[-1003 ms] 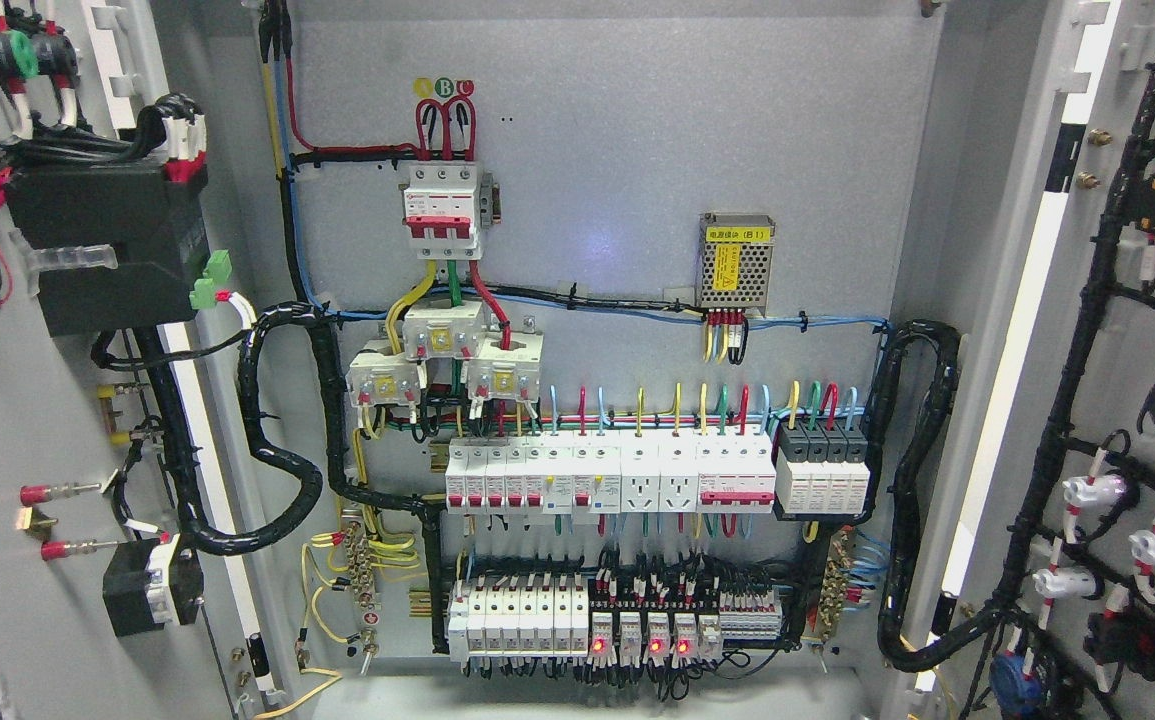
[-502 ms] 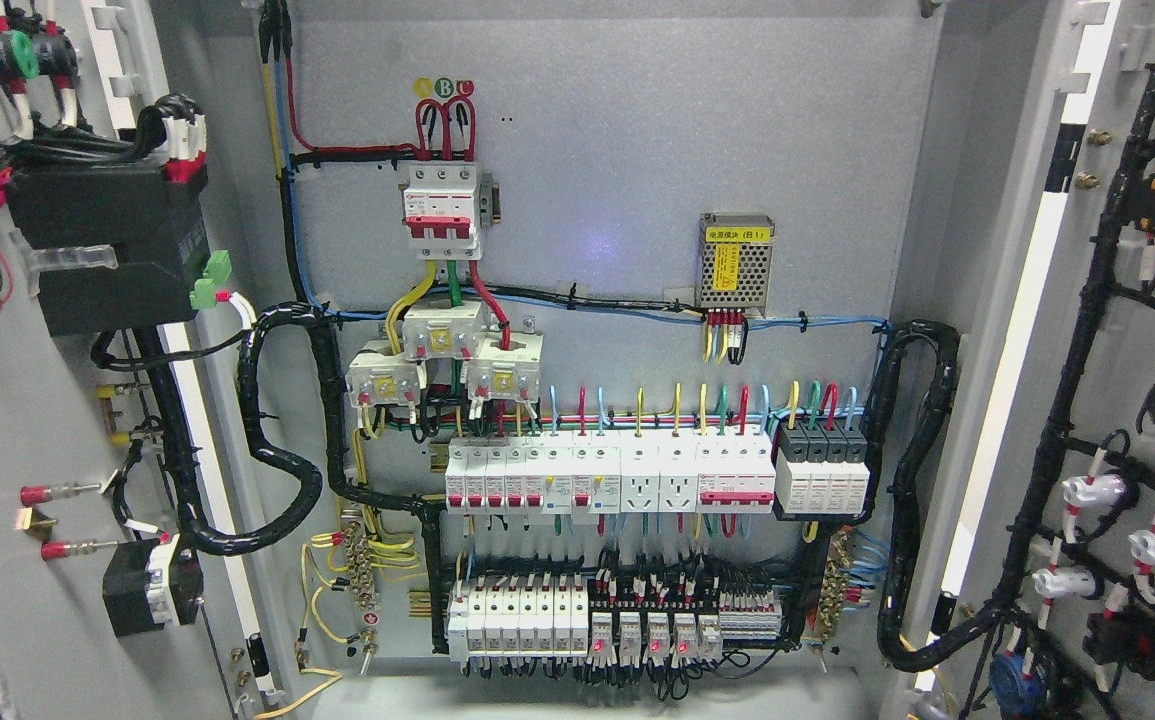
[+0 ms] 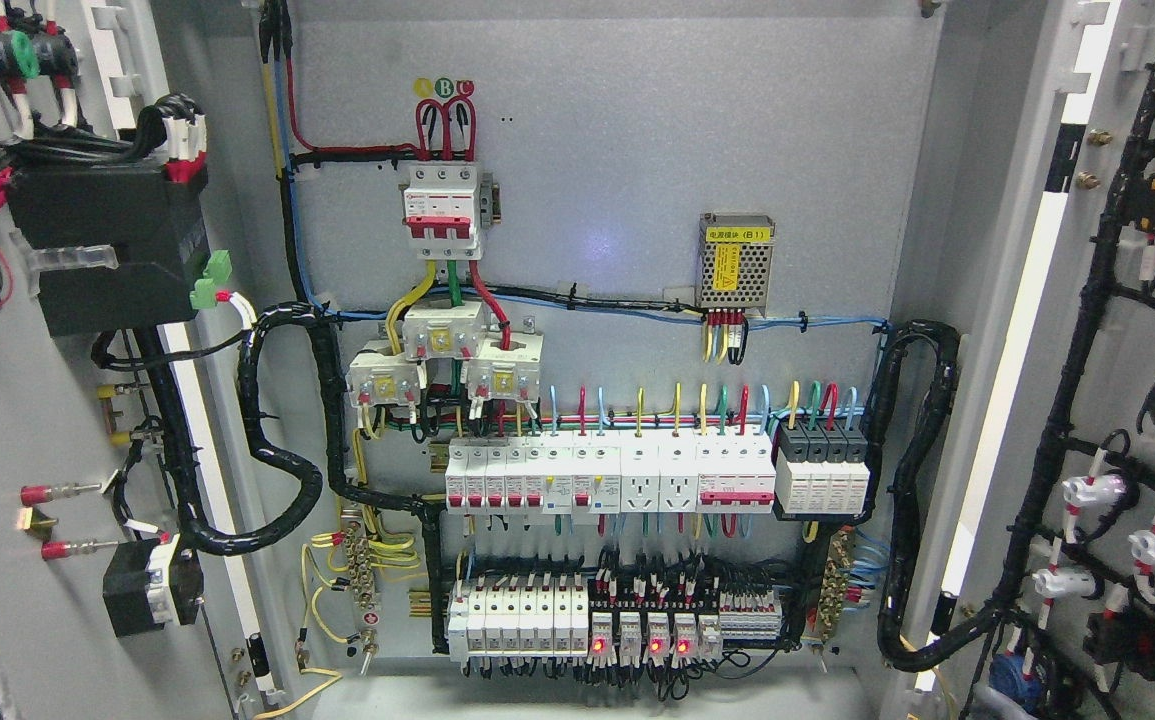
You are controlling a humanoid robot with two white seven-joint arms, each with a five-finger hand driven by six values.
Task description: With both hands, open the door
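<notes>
Both doors of the cabinet are standing wide open, and neither robot hand is showing anywhere in the head view, so whether their fingers are apart or together cannot be told. The left door [image 3: 7, 420] is filling the nine o'clock side, its inner face carrying a black box [image 3: 102, 245] and a looping black cable bundle [image 3: 277, 430]. The right door [image 3: 1137, 330] is taking up the three o'clock side (its inner face is strung with black wiring and white fittings). Between them the grey back panel [image 3: 637, 130] is lying exposed: a red-and-white main breaker [image 3: 444, 212] is sitting toward eleven o'clock, a perforated power supply [image 3: 735, 262] near one o'clock, and a row of white breakers [image 3: 609, 478] is running across just below centre. At six o'clock, small relays [image 3: 642, 638] are glowing red.
</notes>
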